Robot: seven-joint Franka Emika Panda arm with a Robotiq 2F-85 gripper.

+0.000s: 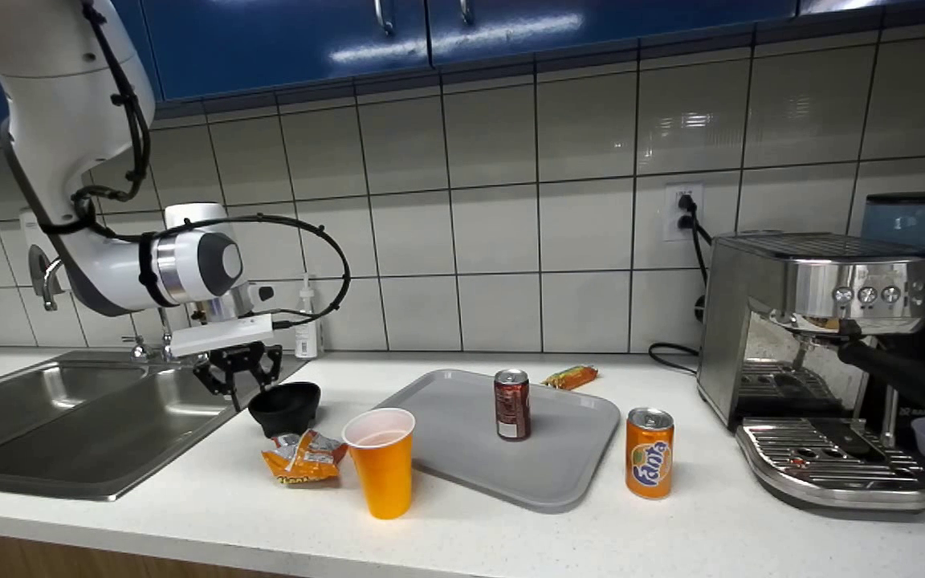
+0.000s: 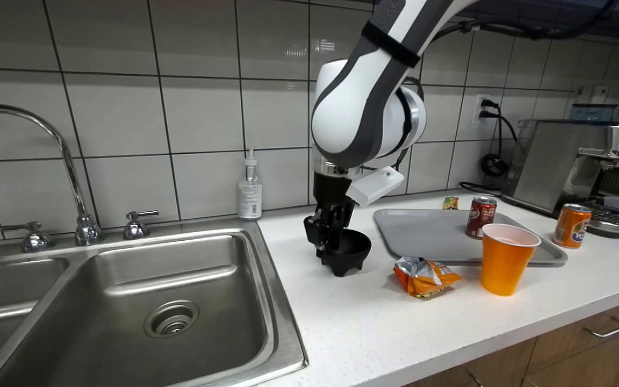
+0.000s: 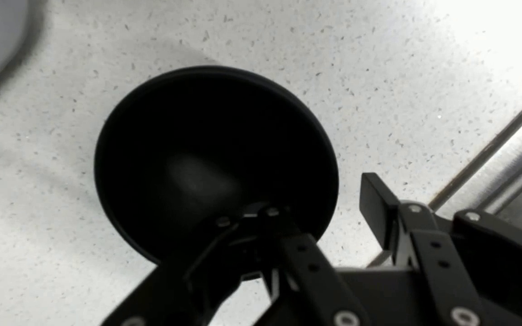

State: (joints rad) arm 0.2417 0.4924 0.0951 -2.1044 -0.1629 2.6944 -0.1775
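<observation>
Just beside the stainless-steel double sink (image 2: 282,317), on the white speckled tabletop (image 2: 363,328), stands a round black bowl (image 2: 350,262) with stubby legs. The jaws, spread partway and gripping nothing, straddle its sink-side rim: one finger (image 3: 379,213) outside, clear of it, the other over the hollow. Farther from the sink are a crumpled orange wrapper (image 2: 425,278), a tall orange cup (image 2: 505,266), and a flat grey tray (image 2: 422,234) carrying a dark-red can (image 2: 480,217).

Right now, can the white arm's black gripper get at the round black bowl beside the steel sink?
Likely yes: in the wrist view, the open gripper has one finger over the bowl and the other outside its rim, with nothing seen in the way.
</observation>
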